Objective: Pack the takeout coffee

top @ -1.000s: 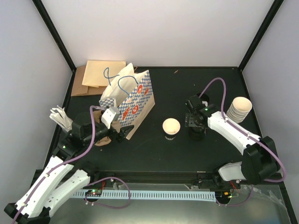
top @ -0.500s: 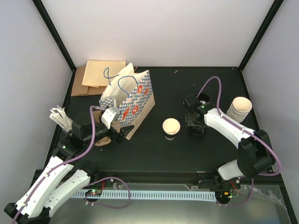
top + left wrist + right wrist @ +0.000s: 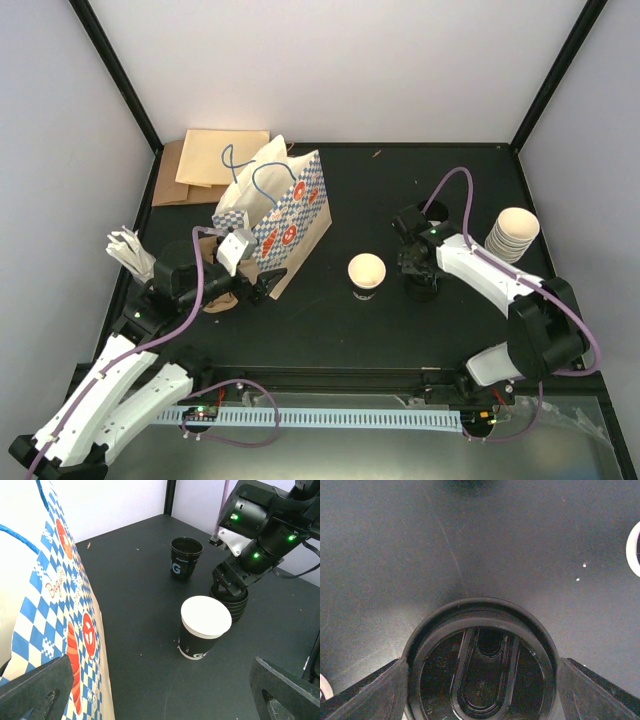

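Observation:
The takeout coffee cup (image 3: 366,272) stands upright and uncovered mid-table, cream inside with a black printed sleeve; the left wrist view shows the cup (image 3: 205,627) too. To the right of it, my right gripper (image 3: 421,277) is down on a stack of black lids (image 3: 229,602). In the right wrist view the top black lid (image 3: 480,670) fills the gap and both fingers (image 3: 370,692) touch its rim. My left gripper (image 3: 262,288) hangs open and empty beside the blue-checked bag (image 3: 275,215); its fingers (image 3: 40,690) frame bare table.
A tall stack of cream cups (image 3: 513,235) stands at the right edge. A dark cup (image 3: 185,556) sits behind the lid stack. Flat brown paper bags (image 3: 205,165) lie at the back left, and white packets (image 3: 130,250) stand at the left edge.
My right gripper has narrowed onto the top lid and shifted slightly toward the back left. The left arm, cup and bag have not moved.

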